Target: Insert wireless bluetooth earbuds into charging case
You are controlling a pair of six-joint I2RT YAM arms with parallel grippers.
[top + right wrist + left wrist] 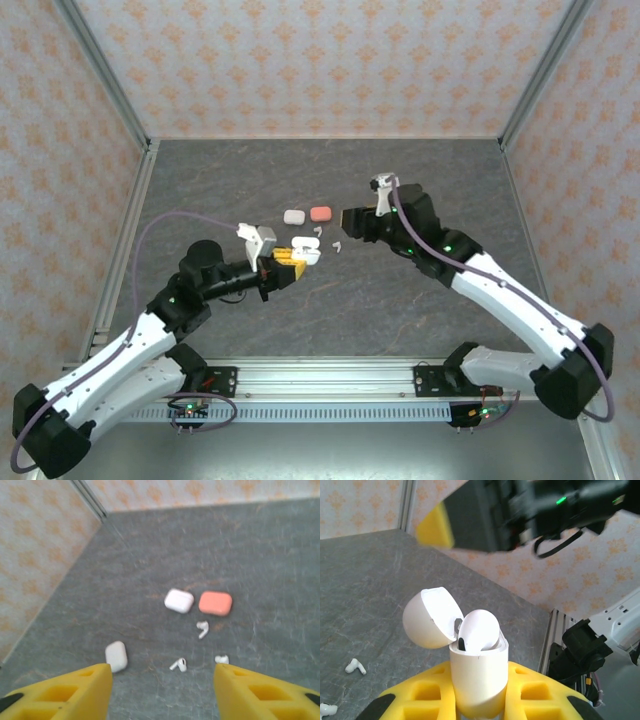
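My left gripper is shut on a white charging case, held upright with its lid swung open to the left. A white earbud sits in the case mouth. In the top view this case sits at the left gripper. My right gripper hovers open and empty to the right of it. Between its yellow fingers three loose white earbuds lie on the grey table. Two loose earbuds lie at lower left in the left wrist view.
Shut cases lie on the table: a white one beside a coral one. The two appear from above as white and coral. Patterned walls ring the table; a rail runs along the near edge.
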